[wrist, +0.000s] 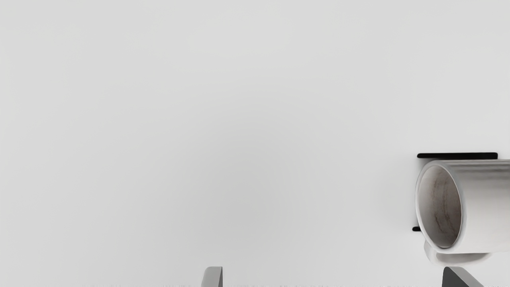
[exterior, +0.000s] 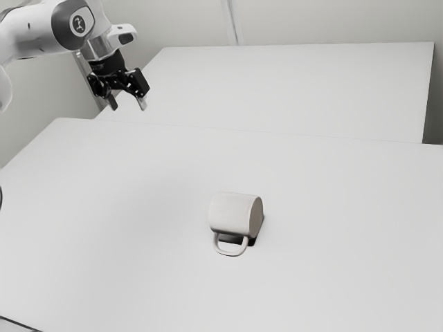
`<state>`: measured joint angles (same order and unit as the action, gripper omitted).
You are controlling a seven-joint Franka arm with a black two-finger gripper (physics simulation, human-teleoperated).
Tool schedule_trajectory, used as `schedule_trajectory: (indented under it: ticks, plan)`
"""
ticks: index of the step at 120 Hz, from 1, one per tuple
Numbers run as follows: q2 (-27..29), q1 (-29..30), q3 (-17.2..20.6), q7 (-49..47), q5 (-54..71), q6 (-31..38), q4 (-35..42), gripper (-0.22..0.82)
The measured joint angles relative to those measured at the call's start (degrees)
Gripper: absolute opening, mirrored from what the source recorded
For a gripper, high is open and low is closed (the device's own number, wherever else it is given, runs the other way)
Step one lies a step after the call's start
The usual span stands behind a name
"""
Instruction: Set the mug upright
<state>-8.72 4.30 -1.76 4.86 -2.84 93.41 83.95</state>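
Find mug (exterior: pixel 232 213) tipped on table (exterior: pixel 138 263), below centre of exterior view. Bring wide, empty claw (exterior: pixel 128 104) over from upper left, lower slowly, straddle it clear of handle (exterior: pixel 230 254), grip firmly before turning mouth (wrist: pixel 440 207) up.

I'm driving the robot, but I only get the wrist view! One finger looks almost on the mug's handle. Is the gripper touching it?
Observer: No! In the exterior view, the gripper is up in the air, well away from the mug.

Operator: Phew! My picture cuts the mug off. Do you see all of it?

Observer: Yes, both ends of its body are in sight. It's lying on its side on the table.

Operator: And the handle?

Observer: The handle is a whole loop, sticking out toward the bottom of the exterior view.
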Motion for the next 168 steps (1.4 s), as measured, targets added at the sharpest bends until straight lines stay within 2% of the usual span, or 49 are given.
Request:
schedule_trajectory:
  ticks: [27,46,68,88,113,126,136,168]
  plan:
    - [0.13,0.01,0.0,0.3,-0.23,-0.36,0.15,0.6]
    - [0.9,-0.75,0.07,0.38,-1.35,-0.6,3.83,0.6]
    - [4.92,-0.19,-0.42,1.95,-16.65,0.09,16.28,0.6]
    - [8.6,2.11,-0.53,7.2,-32.45,5.97,29.84,0.6]
    - [6.36,4.24,-0.14,17.84,-50.91,14.7,39.9,0.6]
    - [2.99,1.47,0.95,24.8,-59.25,17.49,41.56,0.6]
    - [0.1,-0.78,1.91,29.54,-62.32,17.38,42.14,0.6]
    - [-2.62,-0.1,3.78,41.63,-71.85,13.64,44.07,0.6]
